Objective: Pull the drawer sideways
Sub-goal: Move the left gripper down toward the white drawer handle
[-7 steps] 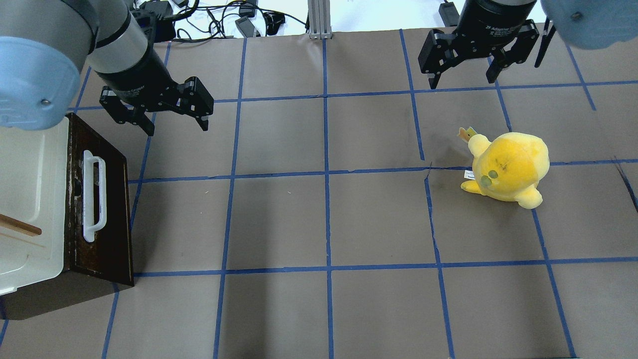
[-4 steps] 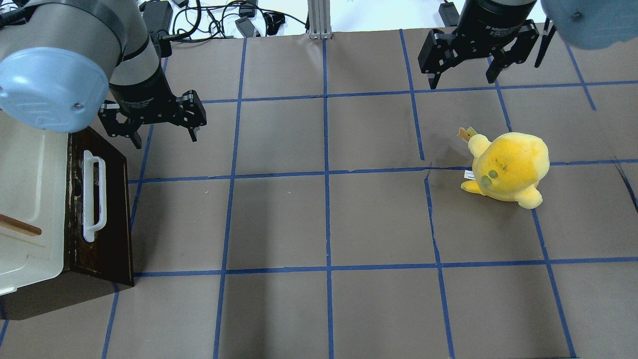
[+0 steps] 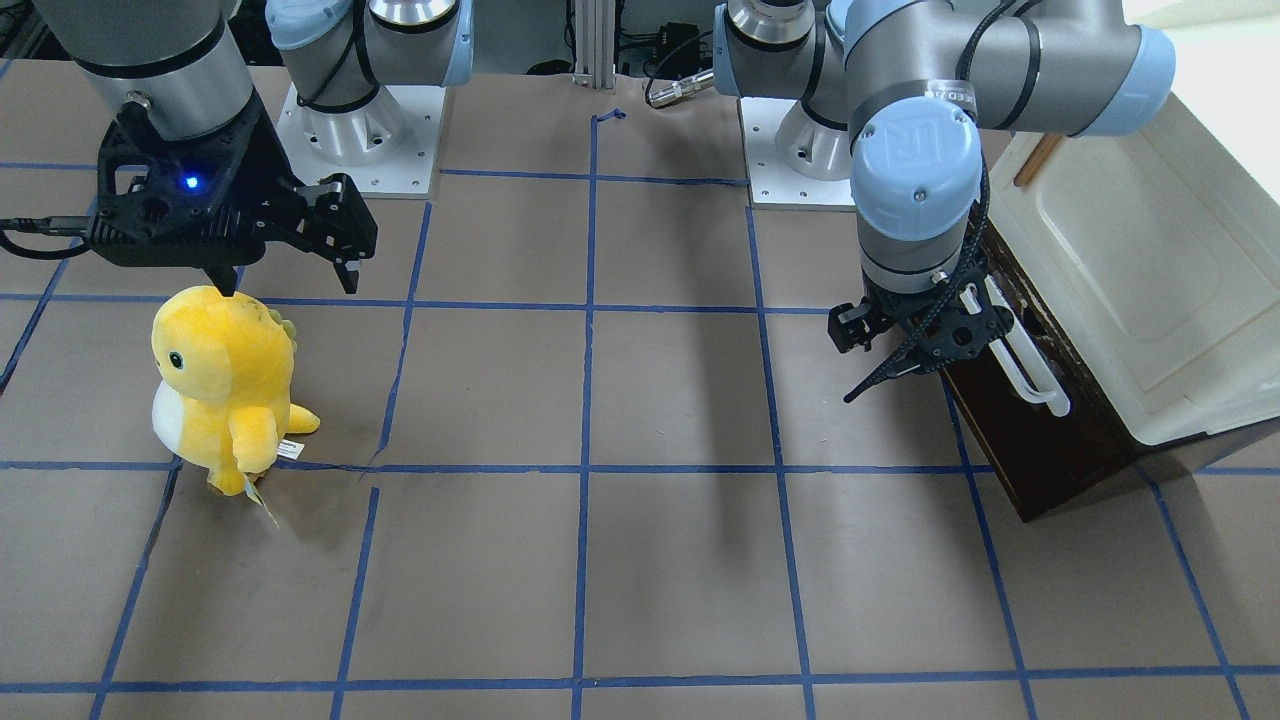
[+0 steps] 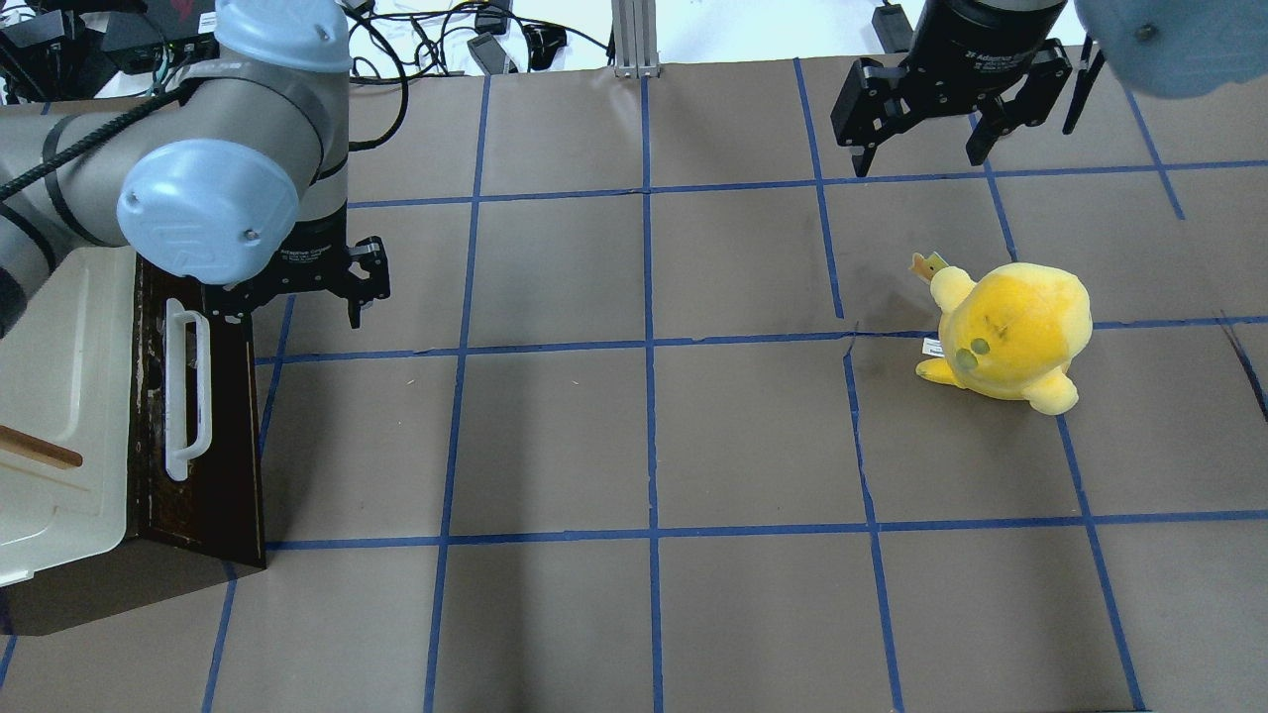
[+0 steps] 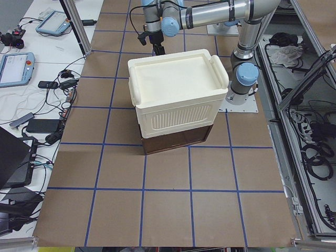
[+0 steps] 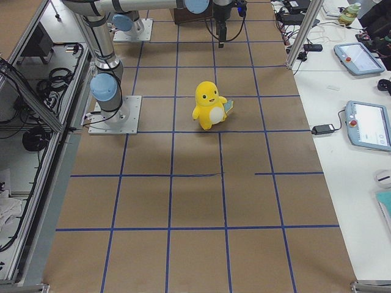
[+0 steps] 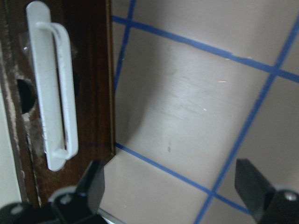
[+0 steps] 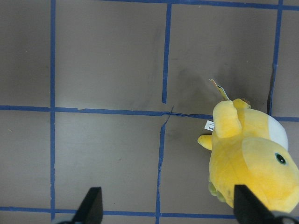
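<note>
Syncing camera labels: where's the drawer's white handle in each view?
Front-facing: handle at right, mid-height.
Overhead: handle at left edge.
Exterior left: hidden behind cream cabinet.
Exterior right: too small to tell.
Left wrist: handle upper left.
Right wrist: not in it.
Landmark: cream cabinet, beside the handle.

At 9 o'clock on my overhead feed, the drawer (image 4: 223,446) front is dark brown, scuffed pale along 1 edge, with a white handle (image 4: 176,396). The cabinet (image 4: 59,376) is cream-white. The table (image 4: 644,446) is grey-brown, gridded in blue tape. At 3 o'clock the plush toy (image 4: 1010,332) is yellow with a white belly. The left gripper (image 4: 295,315) and right gripper (image 4: 918,164) are black.
</note>
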Robot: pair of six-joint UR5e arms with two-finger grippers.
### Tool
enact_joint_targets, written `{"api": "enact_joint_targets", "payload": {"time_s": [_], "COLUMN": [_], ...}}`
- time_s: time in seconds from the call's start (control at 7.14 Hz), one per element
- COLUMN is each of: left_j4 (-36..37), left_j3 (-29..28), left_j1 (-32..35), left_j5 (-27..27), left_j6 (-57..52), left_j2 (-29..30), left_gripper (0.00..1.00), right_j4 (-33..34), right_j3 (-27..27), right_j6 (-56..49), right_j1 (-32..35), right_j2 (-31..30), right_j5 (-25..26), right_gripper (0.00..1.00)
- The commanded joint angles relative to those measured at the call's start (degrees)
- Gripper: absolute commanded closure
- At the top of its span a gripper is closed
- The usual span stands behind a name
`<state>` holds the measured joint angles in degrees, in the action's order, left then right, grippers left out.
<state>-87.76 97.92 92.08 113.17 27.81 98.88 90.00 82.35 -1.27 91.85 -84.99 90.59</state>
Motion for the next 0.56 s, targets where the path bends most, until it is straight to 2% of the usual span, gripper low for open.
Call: {"api": "enact_joint_targets", "payload": {"time_s": [0.0, 0.14, 0.42], "left_j4": [-1.0, -1.7, -1.0], "left_j3": [1.1, 1.2, 0.9], "left_j1": [0.0, -0.1, -0.8], "left_j5": [1.8, 4.0, 4.9], "left_j6": [6.3, 6.3, 9.0], "left_j2": [1.7, 2.6, 3.9], "left_gripper": [0.0, 0.0, 0.0], "right_j4": [0.0, 0.0, 0.0], "right_j3": [0.0, 0.0, 0.0], "right_j6": [0.0, -0.1, 0.0], "right_j1": [0.0, 0.0, 0.0], "right_j2": [0.0, 0.0, 0.0], "right_j5": [-0.1, -0.1, 0.0], "right_gripper": [0.0, 0.0, 0.0]}}
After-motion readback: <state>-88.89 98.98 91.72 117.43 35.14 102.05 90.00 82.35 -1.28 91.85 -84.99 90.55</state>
